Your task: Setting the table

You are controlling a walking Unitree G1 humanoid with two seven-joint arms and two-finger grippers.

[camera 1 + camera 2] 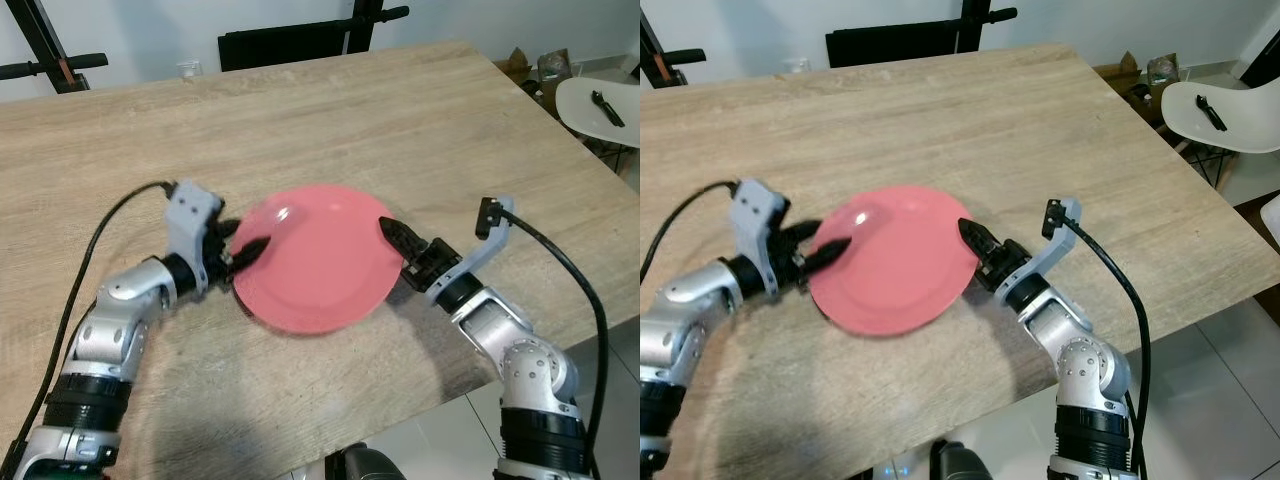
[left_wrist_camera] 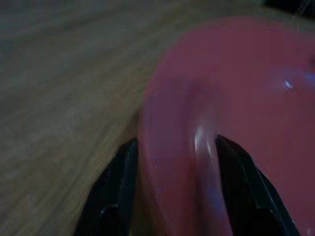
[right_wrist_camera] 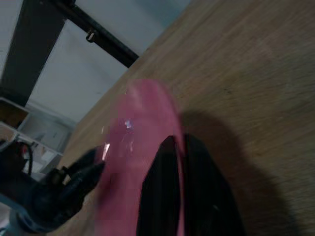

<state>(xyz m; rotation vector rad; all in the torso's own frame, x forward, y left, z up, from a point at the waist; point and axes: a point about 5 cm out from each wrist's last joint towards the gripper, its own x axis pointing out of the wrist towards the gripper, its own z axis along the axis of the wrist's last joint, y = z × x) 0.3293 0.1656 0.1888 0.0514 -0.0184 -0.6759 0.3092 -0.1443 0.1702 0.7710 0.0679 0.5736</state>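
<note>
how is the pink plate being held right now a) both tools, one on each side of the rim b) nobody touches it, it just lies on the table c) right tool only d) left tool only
c: the left tool is open around the pink plate's left rim and the right tool clamps the opposite rim, each with a finger above and below the edge, over the wooden table.

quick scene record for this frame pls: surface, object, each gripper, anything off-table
surface: wooden table
object: pink plate, well back from the table's front edge, shadow under it
left gripper: fingers astride the plate's left rim
right gripper: fingers closed on the plate's right rim
grip: only the right arm holds the plate
off-table: white chair at right, a black utensil on its seat
</note>
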